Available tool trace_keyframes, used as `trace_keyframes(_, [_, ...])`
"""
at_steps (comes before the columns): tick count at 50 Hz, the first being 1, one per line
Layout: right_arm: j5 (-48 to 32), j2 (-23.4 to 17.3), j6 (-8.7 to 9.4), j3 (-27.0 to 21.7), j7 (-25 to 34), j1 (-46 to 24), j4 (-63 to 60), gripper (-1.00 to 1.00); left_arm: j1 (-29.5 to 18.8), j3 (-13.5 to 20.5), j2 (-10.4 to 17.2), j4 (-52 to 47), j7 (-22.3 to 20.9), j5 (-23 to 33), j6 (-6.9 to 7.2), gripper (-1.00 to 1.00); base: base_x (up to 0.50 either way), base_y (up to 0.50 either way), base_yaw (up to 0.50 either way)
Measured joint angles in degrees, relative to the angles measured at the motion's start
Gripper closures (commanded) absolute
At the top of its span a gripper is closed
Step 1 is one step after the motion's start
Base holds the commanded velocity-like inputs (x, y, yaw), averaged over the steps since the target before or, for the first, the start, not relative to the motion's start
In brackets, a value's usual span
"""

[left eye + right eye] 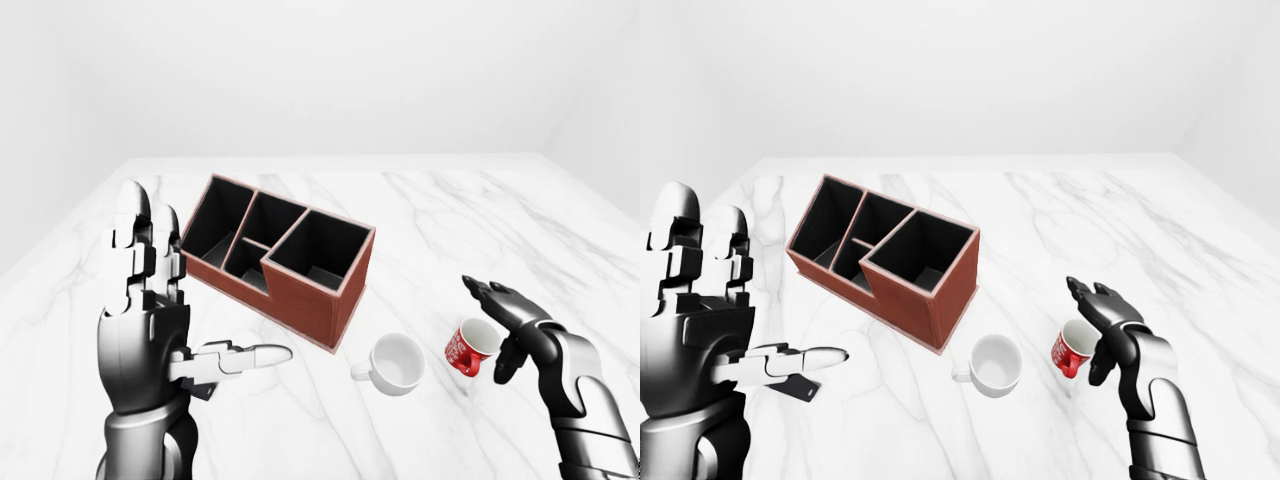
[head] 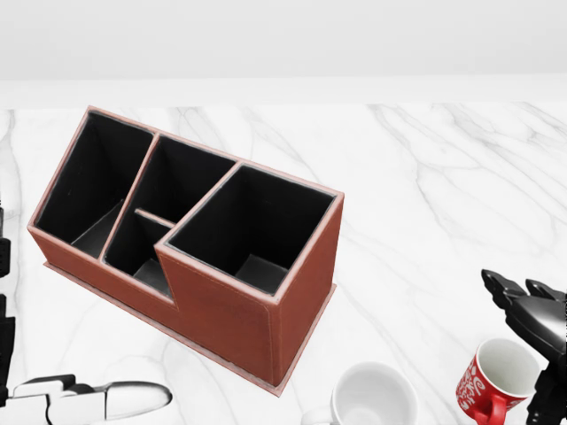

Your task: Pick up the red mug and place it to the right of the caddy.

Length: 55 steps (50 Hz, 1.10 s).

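Note:
The red mug (image 1: pixel 468 347) with white lettering and a white inside stands on the marble table (image 1: pixel 420 210), right of a white mug (image 1: pixel 396 363). My right hand (image 1: pixel 503 325) is open, its fingers spread just over and to the right of the red mug, not closed on it. The brown caddy (image 1: pixel 285 259), with black compartments, sits at the middle of the table, left of both mugs. My left hand (image 1: pixel 150 300) is raised at the left, open, palm upright, holding nothing.
The white mug (image 2: pixel 372 397) lies between the caddy's lower right corner and the red mug (image 2: pixel 493 379). A small dark flat thing (image 1: pixel 795 388) rests on the table under my left thumb. White walls ring the table.

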Motion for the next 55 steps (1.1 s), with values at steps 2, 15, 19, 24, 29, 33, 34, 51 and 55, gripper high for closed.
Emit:
trace_keyframes(2, [-0.17, 0.09, -0.13, 0.19, -0.34, -0.04, 0.45, -1.0, -0.07, 0.05, 0.01, 0.08, 0.01, -0.02, 0.0, -1.0, 0.0, 0.0, 0.0])
trace_keyframes(15, [-1.23, 0.57, -0.53, 1.78, -2.64, -0.26, 3.43, -1.0, -0.25, -0.02, 0.02, 0.51, 0.07, 0.1, 0.0, -1.0, 0.0, 0.0, 0.0])
trace_keyframes(19, [-1.48, 0.58, -0.75, 2.11, -3.48, -0.12, 4.28, -1.0, -0.19, -0.09, 0.04, 0.53, 0.09, 0.15, 0.0, -1.0, 0.0, 0.0, 0.0])
trace_keyframes(24, [-1.73, 0.64, -0.94, 2.4, -4.2, 0.05, 5.02, -1.0, -0.02, -0.15, 0.04, 0.45, 0.08, 0.16, 0.0, -1.0, 0.0, 0.0, 0.0])
trace_keyframes(29, [-1.86, 0.71, -0.97, 2.53, -4.59, 0.26, 5.27, -1.0, 0.17, -0.07, 0.03, 0.01, 0.01, 0.09, 0.0, -1.0, 0.0, 0.0, 0.0])
trace_keyframes(33, [-1.97, 0.78, -1.13, 2.62, -5.1, 0.52, 5.69, -1.0, 0.32, -0.05, 0.01, -0.38, -0.04, 0.06, 0.0, -1.0, 0.0, 0.0, 0.0])
trace_keyframes(34, [-2.0, 0.78, -1.17, 2.64, -5.22, 0.59, 5.79, -1.0, 0.35, -0.04, 0.01, -0.48, -0.05, 0.06, 0.0, -1.0, 0.0, 0.0, 0.0])
trace_keyframes(51, [-0.69, 0.62, -0.63, 1.96, -4.27, 1.45, 4.59, 1.0, 0.57, -0.34, -0.02, -1.25, 0.0, 0.14, 0.0, -1.0, 0.0, 0.0, 0.0])
trace_keyframes(55, [-0.73, 0.52, -0.64, 1.67, -3.58, 1.48, 4.02, 1.0, 0.59, -0.46, 0.0, -1.3, 0.03, 0.16, 0.0, -1.0, 0.0, 0.0, 0.0])
